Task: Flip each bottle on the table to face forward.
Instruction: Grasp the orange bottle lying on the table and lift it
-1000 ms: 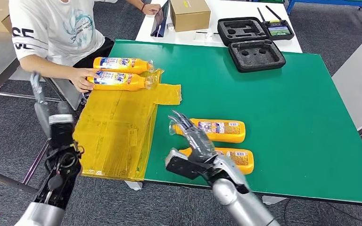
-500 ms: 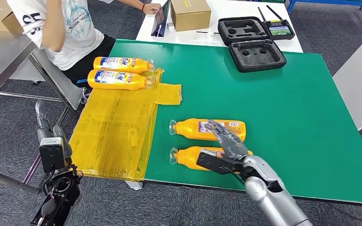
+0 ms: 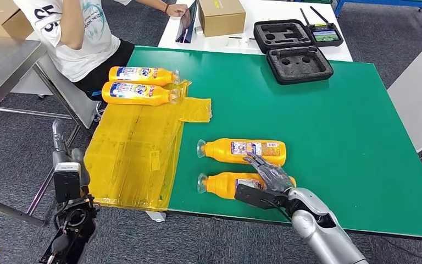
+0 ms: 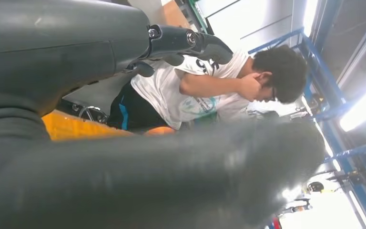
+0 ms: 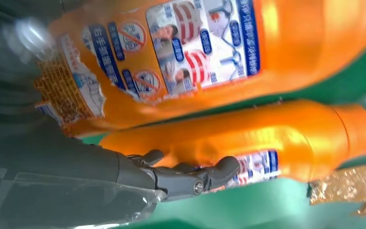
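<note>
Right hand (image 3: 269,177): we record it lowered from above the caps of the two near bottles to the label end of the near bottle (image 3: 228,184) by the desk's near edge; fingers now lie over that bottle, contact not confirmed.
Left hand (image 3: 66,165): lowered beside the desk's left edge.
Person (image 3: 77,33): hand withdrawn from the two far bottles (image 3: 140,84) at the desk's far left corner; arm now raised toward the head.
</note>
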